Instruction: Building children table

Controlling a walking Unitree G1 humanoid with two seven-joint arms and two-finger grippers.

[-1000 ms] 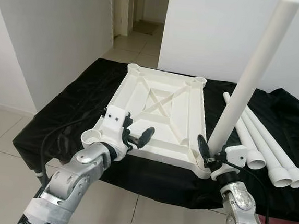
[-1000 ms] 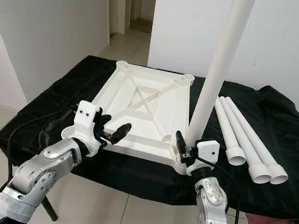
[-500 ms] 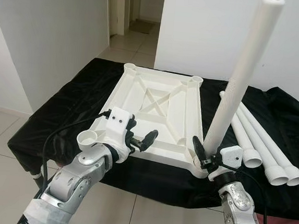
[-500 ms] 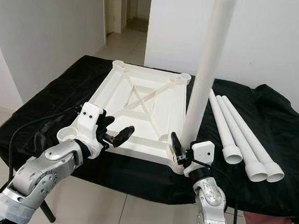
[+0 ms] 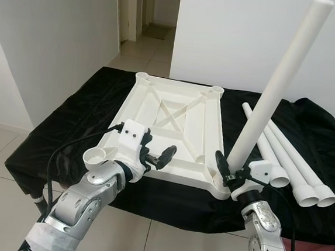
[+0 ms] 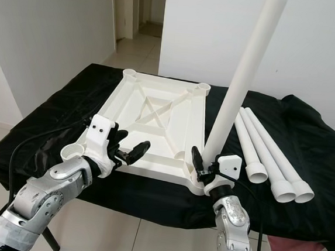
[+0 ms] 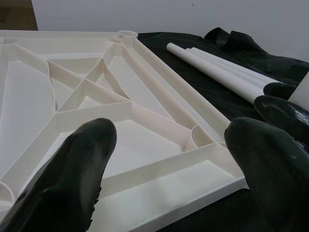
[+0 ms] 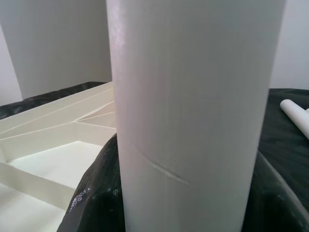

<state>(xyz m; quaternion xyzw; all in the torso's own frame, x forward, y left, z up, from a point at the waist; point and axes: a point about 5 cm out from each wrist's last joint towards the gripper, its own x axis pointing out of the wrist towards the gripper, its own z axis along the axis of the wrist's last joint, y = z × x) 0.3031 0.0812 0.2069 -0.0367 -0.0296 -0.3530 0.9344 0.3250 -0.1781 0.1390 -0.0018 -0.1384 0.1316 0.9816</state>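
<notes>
The white table top [image 5: 174, 111] lies upside down on a black cloth. My right gripper [image 5: 233, 171] is shut on a long white leg [image 5: 276, 88] low down, at the near right corner socket [image 5: 225, 192]. The leg leans up and to the right; in the right wrist view the leg [image 8: 193, 111] sits between the dark fingers. My left gripper [image 5: 156, 157] is open, hovering well above the top's near edge close to the near left socket [image 5: 97, 154]. Its fingertips [image 7: 72, 179] frame the ribbed underside [image 7: 96, 96] with nothing between them.
Three spare white legs [image 5: 290, 165] lie side by side on the cloth, right of the top. The black cloth [image 5: 68, 122] drapes over the support's edges. Tiled floor [image 5: 1, 146] lies to the left, a white wall behind, and a doorway [image 5: 148, 12] at the back.
The held leg swung from leaning right to leaning a little less, then back again. The camera shifted slightly. My left gripper stayed open in about the same spot.
</notes>
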